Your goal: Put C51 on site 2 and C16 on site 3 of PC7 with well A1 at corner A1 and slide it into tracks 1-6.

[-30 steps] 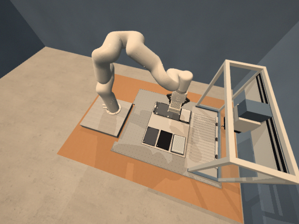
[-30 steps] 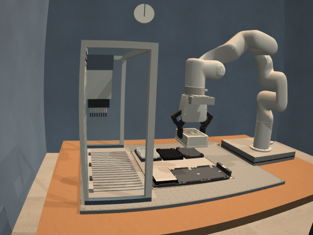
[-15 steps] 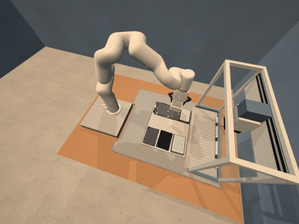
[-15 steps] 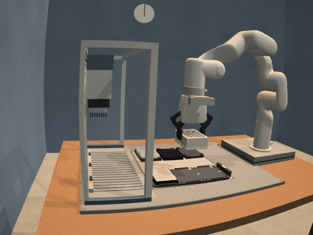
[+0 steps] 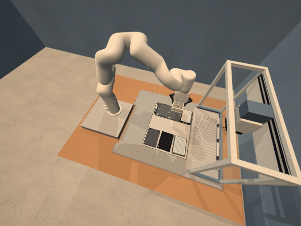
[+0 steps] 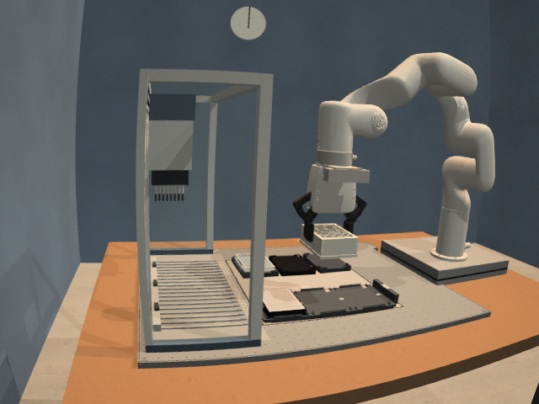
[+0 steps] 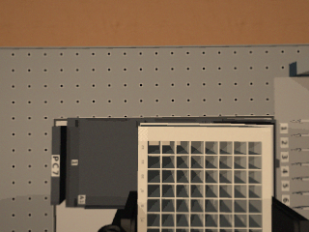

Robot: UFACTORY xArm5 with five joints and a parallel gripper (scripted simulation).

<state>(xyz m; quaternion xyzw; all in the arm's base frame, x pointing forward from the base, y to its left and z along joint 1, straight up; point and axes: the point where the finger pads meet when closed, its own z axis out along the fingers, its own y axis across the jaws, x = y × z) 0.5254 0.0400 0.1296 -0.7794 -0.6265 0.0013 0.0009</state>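
My gripper (image 5: 177, 104) (image 6: 328, 230) (image 7: 196, 212) is shut on C51, the cream deep-well block (image 5: 177, 107) (image 6: 333, 244) (image 7: 205, 184), gripping it by its sides. The block hangs level in the air over the dark carrier PC7 (image 5: 163, 110) (image 6: 344, 298) (image 7: 103, 164), over its middle and rail-side part. The carrier lies on the apron with its handle (image 6: 386, 289) and PC7 label (image 7: 55, 165) pointing away from the rails. A flat cream plate (image 5: 186, 116) (image 6: 283, 300) lies on the carrier's end nearest the rails. C15, the white 96-well plate (image 5: 179, 145) (image 6: 248, 262), sits in its nest.
The ribbed rails (image 5: 204, 138) (image 6: 195, 291) lie beside the carrier under the tall instrument frame (image 5: 229, 109) (image 6: 258, 209). Track numbers (image 7: 285, 164) show at the apron edge. The two other nests, dark grey (image 5: 152, 137) and black (image 5: 165, 140), lie next to C15.
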